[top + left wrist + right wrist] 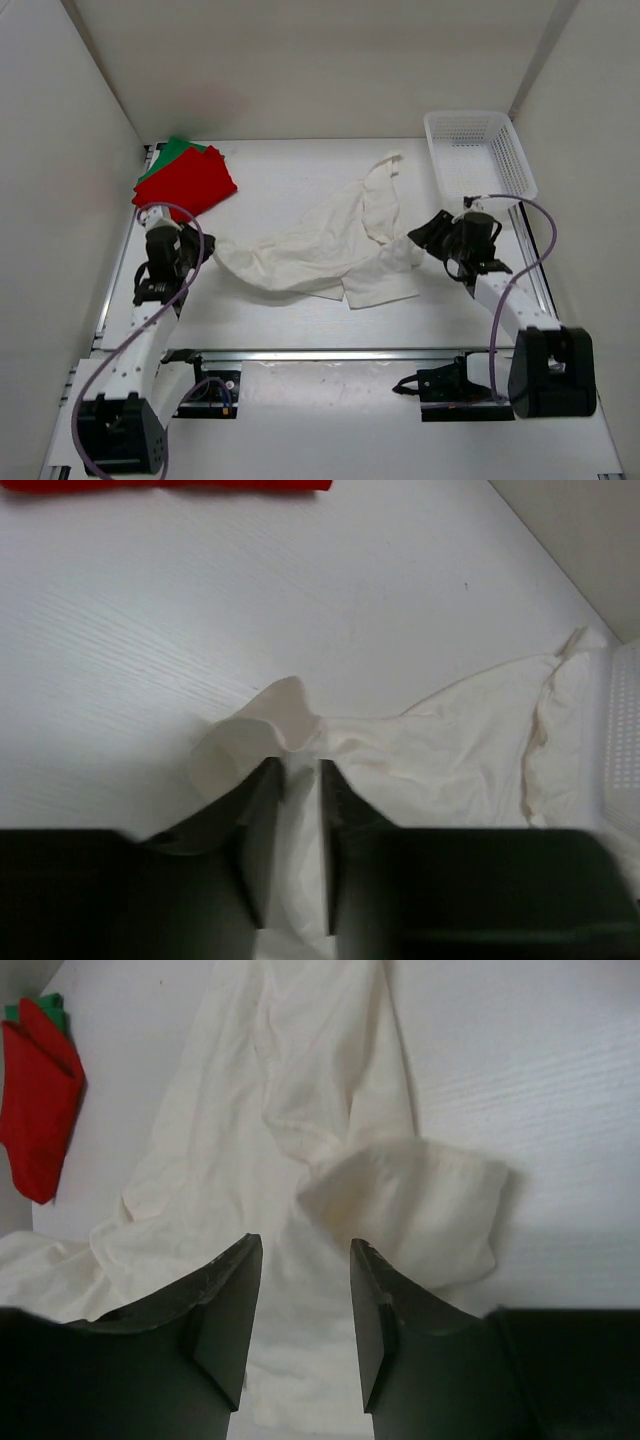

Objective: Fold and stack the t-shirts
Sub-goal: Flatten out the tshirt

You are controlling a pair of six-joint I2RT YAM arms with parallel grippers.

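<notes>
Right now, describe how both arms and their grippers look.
The left arm and right arm have white links, black joints and bases, each trailing a looping purple-grey cable. Left gripper and right gripper: two dark, tapering fingers each.

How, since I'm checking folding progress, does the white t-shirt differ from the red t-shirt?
The white t-shirt lies unfolded and rumpled mid-table; the red t-shirt is folded flat. The white t-shirt lies alone; the red t-shirt sits atop the green t-shirt far left. Both are plain cloth.
</notes>
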